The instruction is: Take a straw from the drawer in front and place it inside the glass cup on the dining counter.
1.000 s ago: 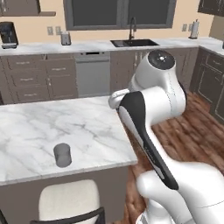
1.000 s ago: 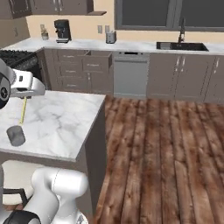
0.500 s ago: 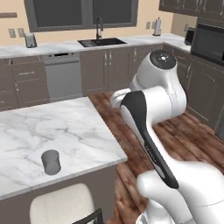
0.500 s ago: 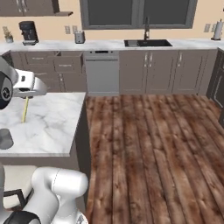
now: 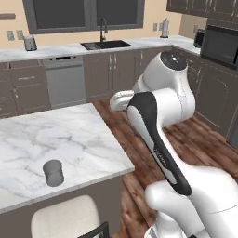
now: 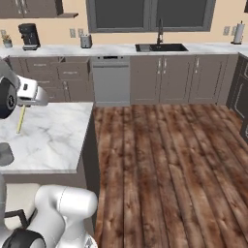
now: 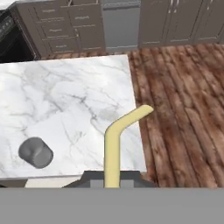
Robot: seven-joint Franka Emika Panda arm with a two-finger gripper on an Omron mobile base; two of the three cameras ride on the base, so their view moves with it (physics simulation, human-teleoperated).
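My gripper point(image 7: 112, 178) is shut on the straw point(image 7: 115, 141), a pale-yellow stick whose bent end points away from the hand. In the right base view the gripper point(image 6: 25, 103) holds the straw point(image 6: 21, 120) hanging over the dining counter point(image 6: 53, 138). The glass cup point(image 7: 36, 152), a grey tumbler, stands upright on the white marble to the lower left of the straw, apart from it. It also shows as the glass cup point(image 5: 54, 173) near the counter's front edge, and as the glass cup point(image 6: 4, 154) at the picture's left edge. The drawer point(image 6: 72, 62) stands pulled out under the back worktop.
A white-cushioned stool point(image 5: 65, 218) sits below the counter's near edge. The counter's corner point(image 5: 128, 166) borders the wooden floor point(image 6: 164, 155). Cabinets, a dishwasher point(image 6: 111, 80) and a sink point(image 5: 106, 44) line the back wall. A coffee machine point(image 6: 28, 36) stands on the worktop.
The whole picture shifted as the base turned, mostly in the first half second; the counter and cup slid left in both base views. The straw stays in the gripper.
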